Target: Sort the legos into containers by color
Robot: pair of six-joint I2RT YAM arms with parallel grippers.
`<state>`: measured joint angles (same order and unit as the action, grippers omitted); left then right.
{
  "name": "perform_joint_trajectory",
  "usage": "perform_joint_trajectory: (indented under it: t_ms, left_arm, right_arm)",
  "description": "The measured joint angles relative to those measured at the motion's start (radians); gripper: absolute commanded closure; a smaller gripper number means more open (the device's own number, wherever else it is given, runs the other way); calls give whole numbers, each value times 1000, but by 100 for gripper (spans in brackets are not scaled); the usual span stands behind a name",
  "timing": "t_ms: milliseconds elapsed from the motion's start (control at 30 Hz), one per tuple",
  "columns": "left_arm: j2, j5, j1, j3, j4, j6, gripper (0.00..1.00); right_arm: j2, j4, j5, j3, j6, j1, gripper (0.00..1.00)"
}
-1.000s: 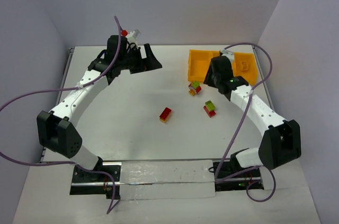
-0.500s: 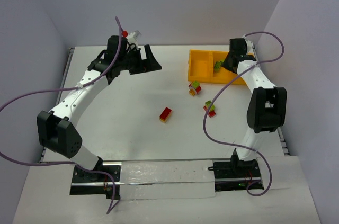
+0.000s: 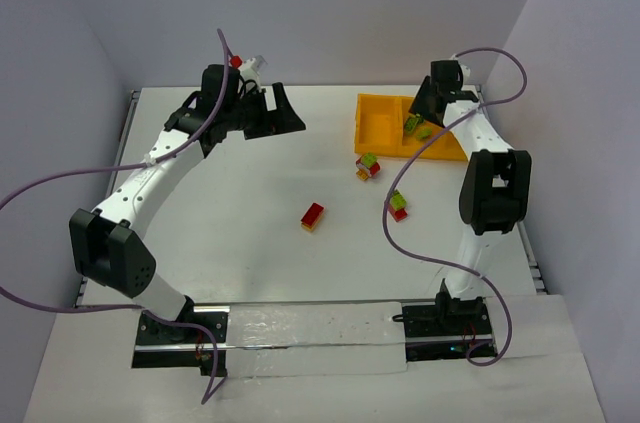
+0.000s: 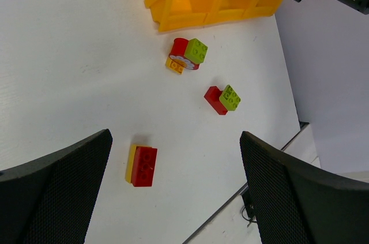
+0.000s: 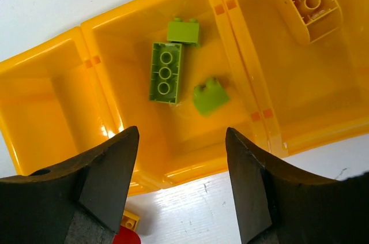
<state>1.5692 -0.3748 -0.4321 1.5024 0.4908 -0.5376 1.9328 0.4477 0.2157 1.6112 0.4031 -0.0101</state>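
The containers are one orange-yellow tray (image 5: 271, 134) with three compartments, seen at the back right in the top view as the tray (image 3: 375, 123). Its middle compartment holds three lime green legos: a long one (image 5: 166, 72), a small one (image 5: 183, 30) and a tilted one (image 5: 210, 97). A yellow piece (image 5: 308, 4) lies in the right compartment. My right gripper (image 5: 181, 140) hovers open over the tray's front wall, holding nothing. Far to the left, my left gripper (image 3: 285, 118) is wide open and empty. On the table lie a red-yellow pair (image 4: 141, 165), a green-red pair (image 4: 223, 99) and a green-red-yellow cluster (image 4: 187, 55).
The right arm (image 3: 490, 183) reaches up along the table's right edge, with its purple cable (image 3: 420, 233) looping over the table near the green-red pair (image 3: 398, 205). The cluster (image 3: 368, 165) sits just in front of the tray. White walls close in the table.
My right gripper moved from beside the cluster to over the tray and opened; a green lego now lies loose in the middle compartment. The left arm has not moved.
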Motion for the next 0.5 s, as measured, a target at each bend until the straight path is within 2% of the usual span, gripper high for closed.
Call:
perform_joint_trajectory:
  t_ms: [133, 267, 500]
  left_arm:
    - [0, 0, 0, 0, -1, 0, 1]
    - [1, -1, 0, 0, -3, -1, 1]
    - [28, -28, 0, 0, -28, -17, 1]
  right_arm:
    - [-57, -4, -29, -65, 0, -1, 32]
    - [-240, -27, -67, -265, -11, -32, 29]
    - [-582, -29, -135, -573, -60, -281, 22]
